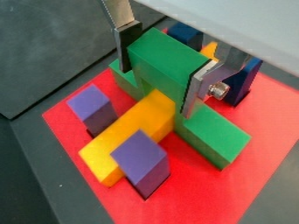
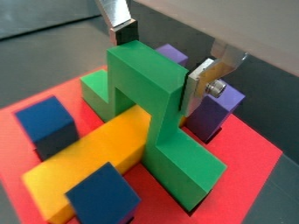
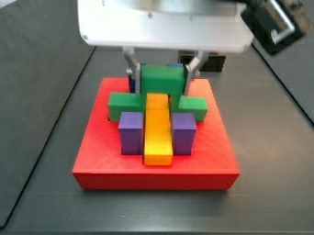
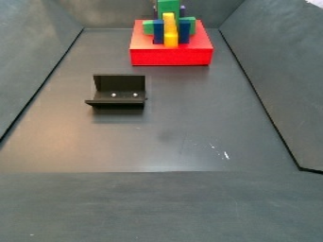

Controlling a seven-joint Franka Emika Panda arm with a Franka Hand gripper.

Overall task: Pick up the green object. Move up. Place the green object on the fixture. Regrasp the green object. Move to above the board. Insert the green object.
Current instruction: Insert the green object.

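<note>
The green object (image 1: 163, 66) stands upright on the red board (image 1: 70, 112), straddling the long yellow bar (image 1: 135, 131); its low arms lie in the board to either side. My gripper (image 1: 155, 83) is over the board with its jaws on the two opposite sides of the green object's raised top, both pads against it. The same grip shows from another angle, gripper (image 2: 162, 70) on the green object (image 2: 146, 87). In a side view the gripper (image 3: 160, 66) sits above the board (image 3: 153, 170). The fixture (image 4: 116, 92) stands apart on the dark floor, empty.
Purple pegs (image 1: 142, 162) and blue pegs (image 2: 49, 122) stand upright close beside the yellow bar (image 2: 93, 162) and the green object. The board (image 4: 171, 54) lies at the far end of the dark walled floor, the fixture nearer the middle left.
</note>
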